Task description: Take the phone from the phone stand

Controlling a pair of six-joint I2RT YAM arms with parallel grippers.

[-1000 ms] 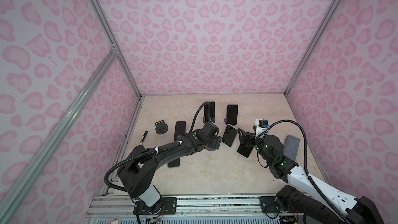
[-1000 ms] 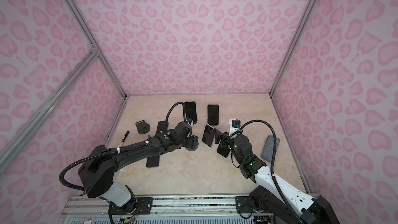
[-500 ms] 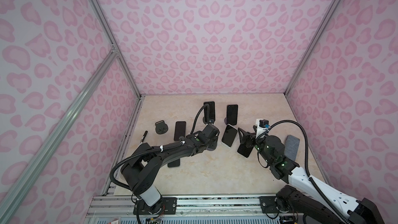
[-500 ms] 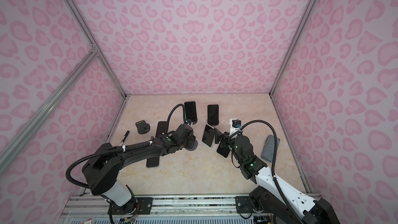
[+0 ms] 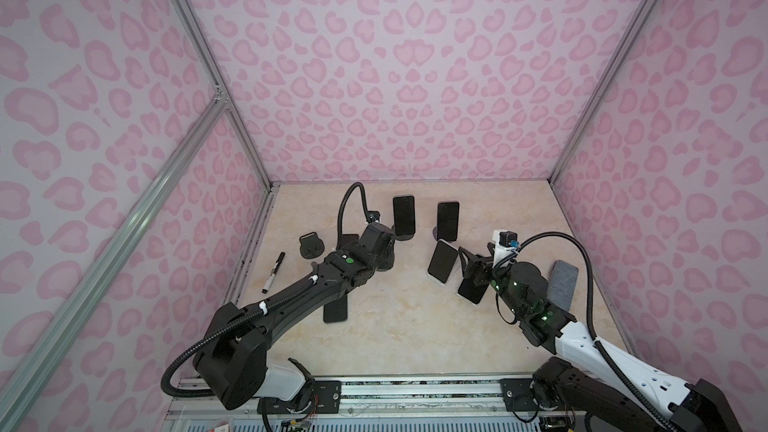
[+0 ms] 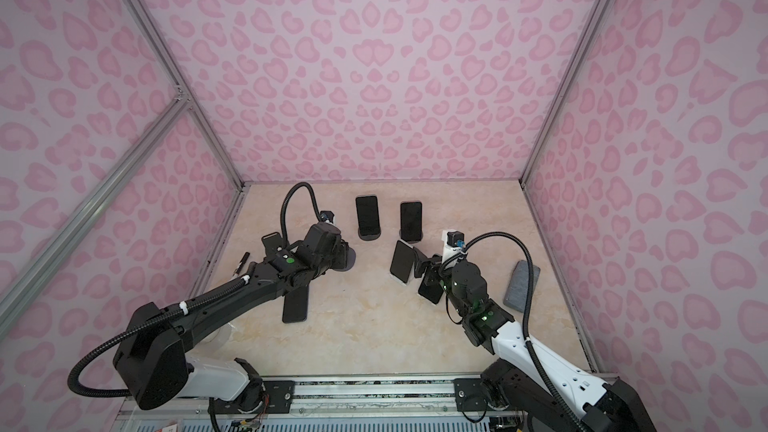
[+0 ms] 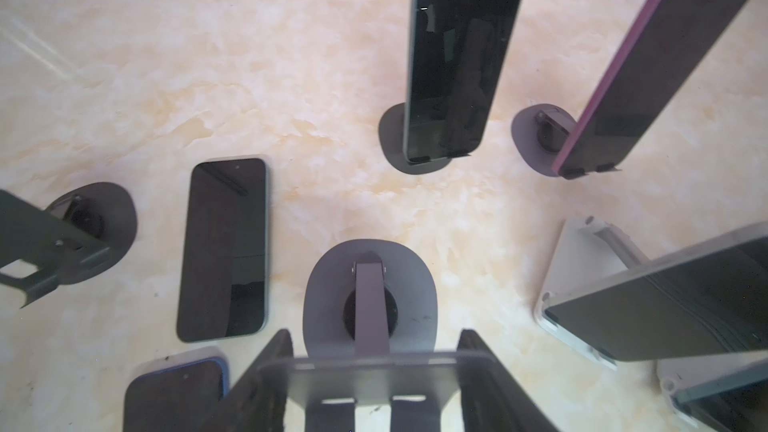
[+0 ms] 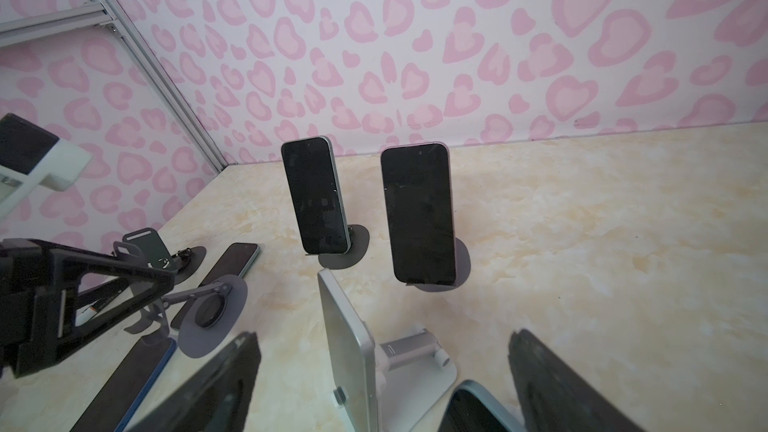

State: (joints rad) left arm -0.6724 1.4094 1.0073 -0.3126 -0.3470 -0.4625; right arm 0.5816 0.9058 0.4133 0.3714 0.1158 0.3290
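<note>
Right gripper spread wide and empty, low over the right middle of the beige marbled surface, fingers either side of two propped phones in the wrist view: a silver-rimmed slab phone, edge-on in an angular white plastic stand, and, nearer, a pale-blue-rimmed phone. No contact visible with either; target between the two impossible to tell. Left gripper pressed shut on the slotted backplate of an empty grey metal stand, left of centre.

Step in hand, by judgement: left gripper carrying the empty stand toward the back left, right gripper still, no phone lifted yet. Next move: set the empty stand down at the back left and open the left gripper, without tipping the light stand.

Materials, large to small. Surface smooth, faintly glossy. Grey oblong pad, felt-like, beside the right wall. Green-edged phone and pink-edged phone, black glass slabs upright at the far middle, each on a dark oval foot. Dark phone and blue-cased phone flat at left, slick-faced. Small black empty cradle, hard plastic or metal, near the left wall. Thin black-and-white marker nearest that wall.
</note>
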